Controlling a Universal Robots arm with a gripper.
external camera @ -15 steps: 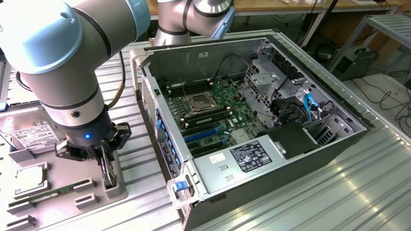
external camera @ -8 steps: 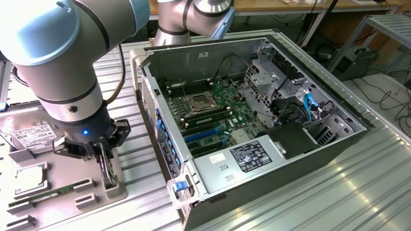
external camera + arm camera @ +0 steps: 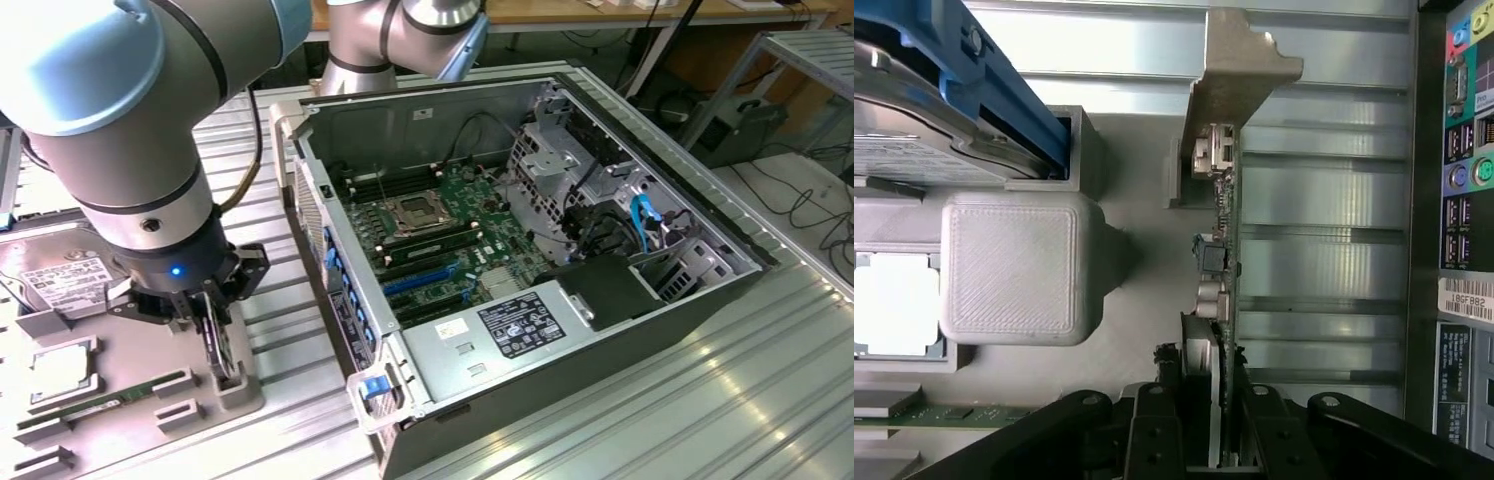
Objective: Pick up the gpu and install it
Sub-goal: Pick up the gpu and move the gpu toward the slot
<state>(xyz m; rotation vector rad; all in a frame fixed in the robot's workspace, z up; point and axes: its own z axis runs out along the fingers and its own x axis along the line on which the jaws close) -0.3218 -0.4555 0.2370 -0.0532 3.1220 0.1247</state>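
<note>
The gpu (image 3: 1222,230) bracket (image 3: 1244,70) is dull metal (tray (image 3: 1009,265) smooth matt plastic).

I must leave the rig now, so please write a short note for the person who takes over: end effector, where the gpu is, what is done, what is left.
The end effector is closed on the gpu, pressing both its faces.
The gpu: upright on edge in its grey holder on the parts tray, beside the open computer case.
Done: the grasp is made.
Left: the gpu is not yet lifted out and not yet installed in the case.
</note>
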